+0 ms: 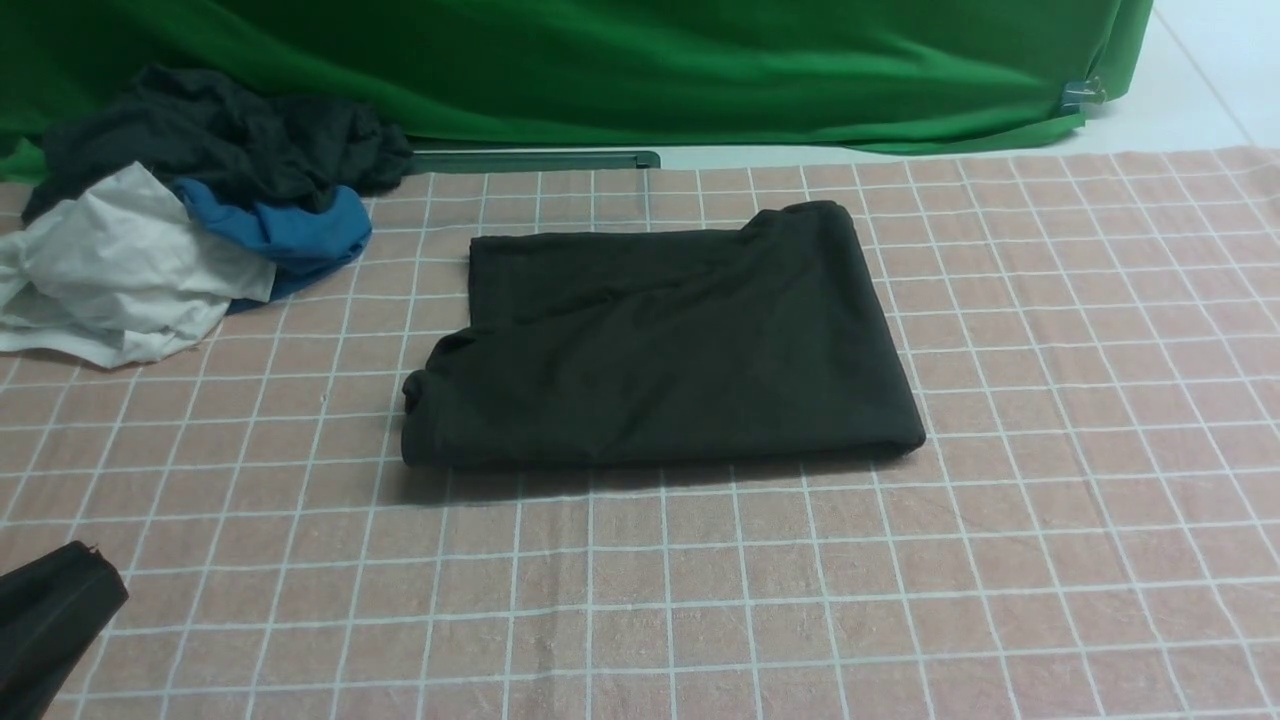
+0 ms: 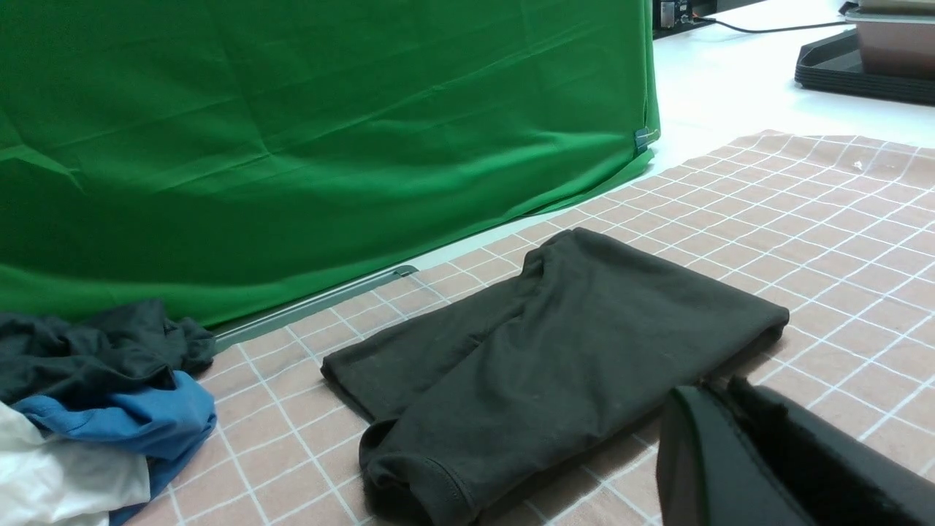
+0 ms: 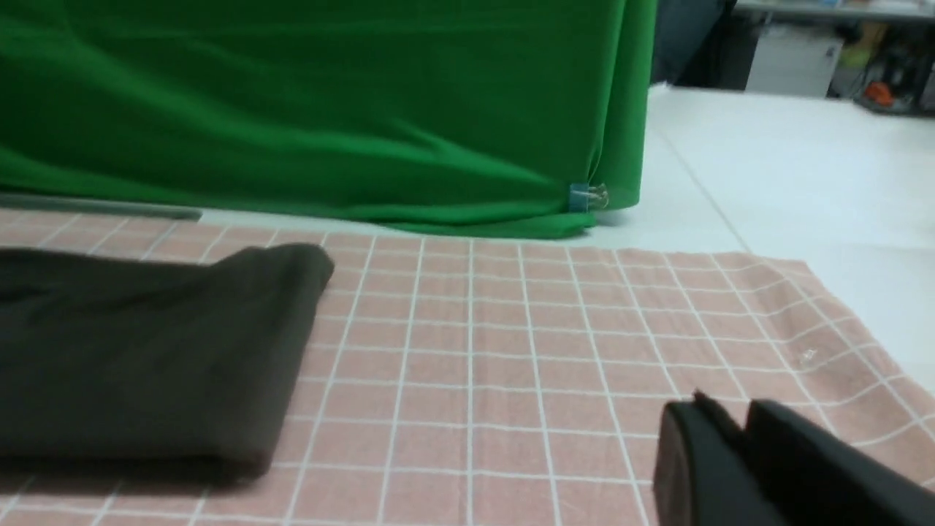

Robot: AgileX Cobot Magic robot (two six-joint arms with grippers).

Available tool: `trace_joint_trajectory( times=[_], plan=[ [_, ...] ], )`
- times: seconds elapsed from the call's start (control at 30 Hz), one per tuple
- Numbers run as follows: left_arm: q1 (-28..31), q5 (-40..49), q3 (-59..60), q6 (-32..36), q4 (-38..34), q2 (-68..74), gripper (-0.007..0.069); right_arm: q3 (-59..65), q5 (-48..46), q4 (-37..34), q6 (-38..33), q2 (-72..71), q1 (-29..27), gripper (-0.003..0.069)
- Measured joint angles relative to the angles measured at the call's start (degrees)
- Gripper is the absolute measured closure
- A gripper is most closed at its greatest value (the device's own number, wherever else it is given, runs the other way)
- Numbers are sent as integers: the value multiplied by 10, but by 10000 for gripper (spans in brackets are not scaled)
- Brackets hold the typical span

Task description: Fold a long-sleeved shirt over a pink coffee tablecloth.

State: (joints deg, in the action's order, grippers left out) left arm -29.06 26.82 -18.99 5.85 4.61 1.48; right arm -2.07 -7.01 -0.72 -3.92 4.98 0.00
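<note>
Front view: a wide pink coffee tablecloth (image 1: 1050, 560) with a thin white grid covers the desk, and behind it hangs a green backdrop cloth (image 1: 620, 60). The long-sleeved shirt (image 1: 660, 350), black, lies on the tablecloth as a folded rectangle, well ahead of both sets of fingers and touched by neither. Its near-left corner bulges where a rolled cuff or hem pokes out, and its far edge steps unevenly. A heap of dark grey, blue and white garments (image 1: 180, 240) sits beyond and to the outer side of the left fingers (image 1: 85, 560), close to the shirt's far-left corner but apart from it.

The left fingers, seen at the near-left corner of the front view and large in the left wrist view (image 2: 719, 391), are clenched and hold nothing. The right fingers (image 3: 730, 413) appear only in the right wrist view, high over bare tablecloth; they look pressed together and empty, with the shirt's right edge well off to their inner side.

Judged from this, the folding looks nearly or fully done. The main risks seem to be these: another pass at the bulging corner could drag the top layer and open the fold; a low approach with clenched fingers could snag the tablecloth and shift the whole bundle; a reach toward the far-left corner might catch the garment heap.
</note>
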Motion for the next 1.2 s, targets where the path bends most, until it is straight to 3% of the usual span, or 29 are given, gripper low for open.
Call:
trace_joint_trajectory(
  times=[0.23,0.6,1.2],
  plan=[
    [0,0,0,0,0,-1,606,25,-13,0,4,-48,0,635],
    [0,0,0,0,0,0,606,26,-72,0,5,-51,0,638],
    [0,0,0,0,0,0,606,26,-72,0,5,-51,0,586]
  ],
)
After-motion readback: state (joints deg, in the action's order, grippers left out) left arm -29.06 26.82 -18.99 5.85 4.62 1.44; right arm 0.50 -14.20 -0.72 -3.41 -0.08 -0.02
